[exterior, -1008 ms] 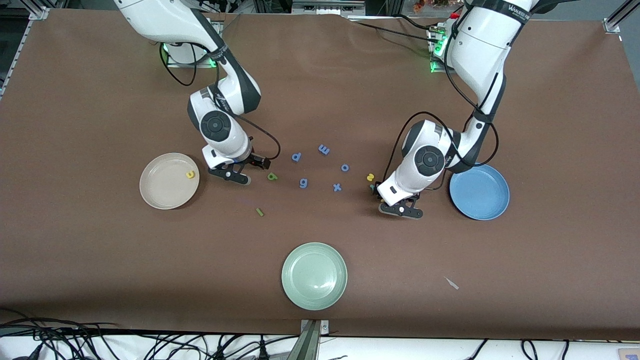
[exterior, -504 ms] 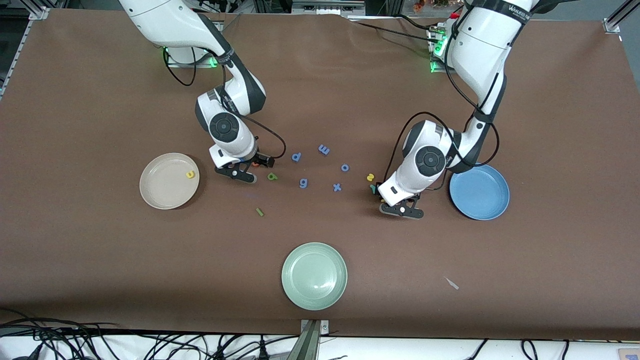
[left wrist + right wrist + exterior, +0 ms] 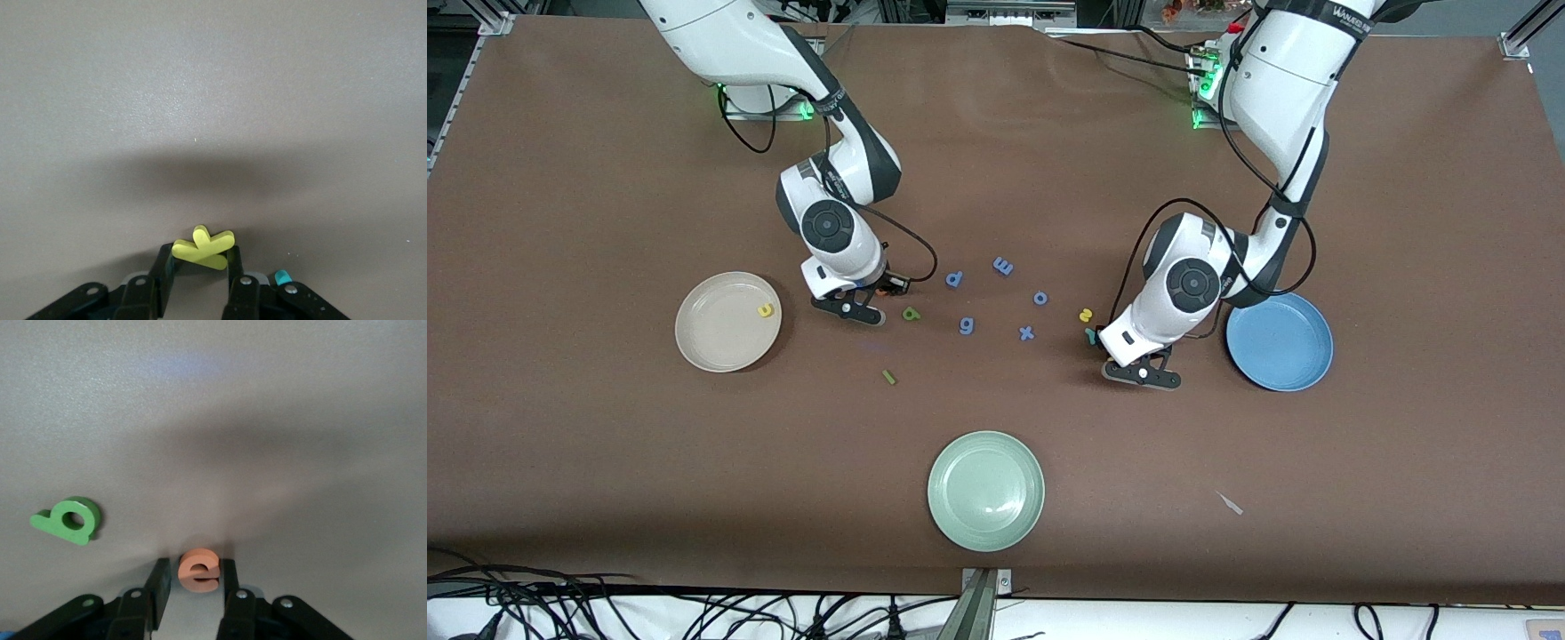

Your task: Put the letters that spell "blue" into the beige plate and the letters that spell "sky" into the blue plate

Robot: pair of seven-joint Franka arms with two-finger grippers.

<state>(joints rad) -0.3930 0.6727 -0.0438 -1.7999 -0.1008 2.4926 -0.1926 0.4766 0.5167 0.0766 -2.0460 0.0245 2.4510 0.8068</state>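
My right gripper (image 3: 195,577) is down at the table between the beige plate (image 3: 698,342) and the cluster of blue letters (image 3: 996,298). Its fingers (image 3: 159,581) bracket the orange "e" (image 3: 199,571) on both sides and are closing on it; the letter lies flat on the brown table (image 3: 605,462). The light green "b" (image 3: 68,519) lies just beside, untouched. The dark green "l" (image 3: 888,377) lies nearer the front camera, alone. The yellow "u" (image 3: 765,310) sits in the beige plate.

My left gripper (image 3: 199,267) is down at the table beside the blue plate (image 3: 1279,341), toward the plate's right-arm side. Its fingers (image 3: 162,267) are closed on the yellow "k" (image 3: 203,247), which stands tilted between them. A teal-green "y" (image 3: 1089,335) shows at the edge of the gripper, just beside it. The yellow "s" (image 3: 1086,315) lies near, a little farther from the front camera.

The pale green plate (image 3: 985,491) lies nearest the front camera.
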